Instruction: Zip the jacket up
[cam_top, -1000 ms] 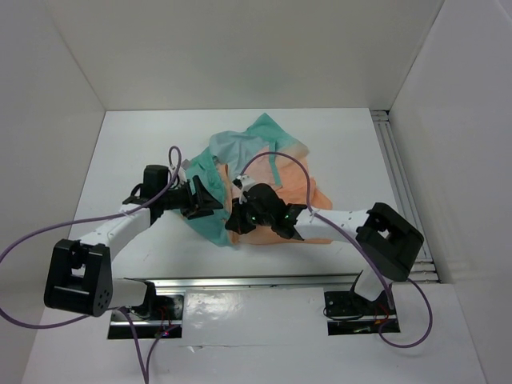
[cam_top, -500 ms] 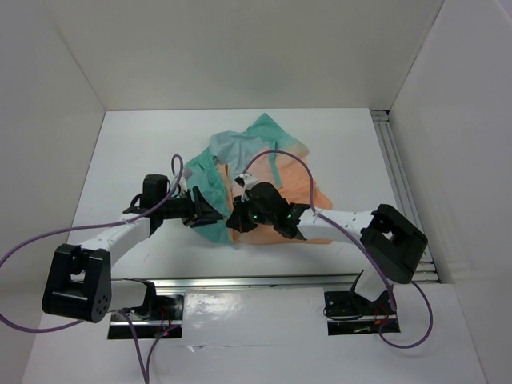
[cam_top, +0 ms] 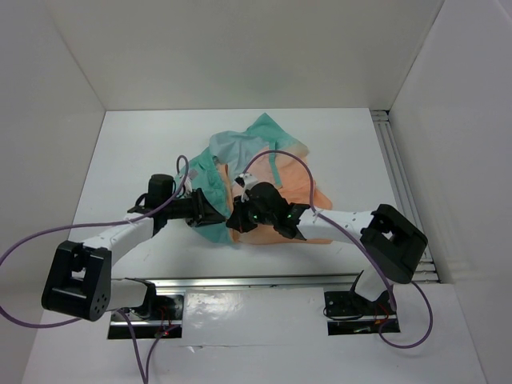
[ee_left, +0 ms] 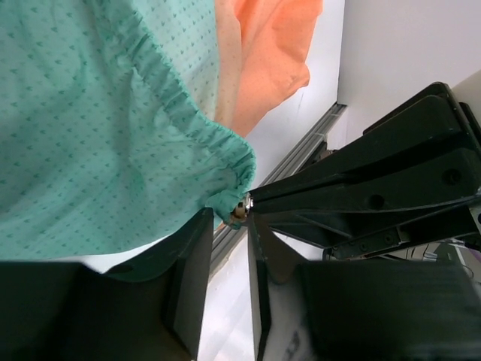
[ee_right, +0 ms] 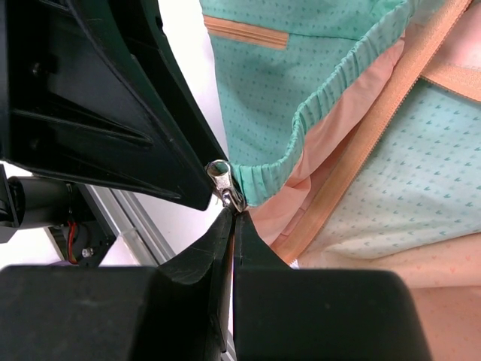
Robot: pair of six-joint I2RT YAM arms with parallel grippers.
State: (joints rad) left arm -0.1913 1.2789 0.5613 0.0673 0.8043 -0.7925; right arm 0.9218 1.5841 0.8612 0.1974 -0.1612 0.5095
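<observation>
Starting the zip: right gripper [ee_right: 233,214] pinches the pull [ee_right: 224,183]. Left gripper [ee_left: 229,218], jaws ajar, should next clamp the jacket hem [ee_left: 192,116].

Jacket [cam_top: 264,172]: teal-green fading to peach-orange, printed all over with tiny darker triangles.
Zipper tape [ee_right: 361,143]: orange.
Zipper pull [ee_right: 223,183]: silver.
Arms [cam_top: 120,232]: white with black joints.
Cables [cam_top: 36,237]: purple.
Table [cam_top: 136,144]: plain white.

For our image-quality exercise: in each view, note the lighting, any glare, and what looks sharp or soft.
Top view: even, soft light, jacket sharp, no glare. Left wrist: jacket weave crisp; left fingers dark, slightly soft. Right wrist: zipper pull sharp with a glint; right fingers black, featureless.
</observation>
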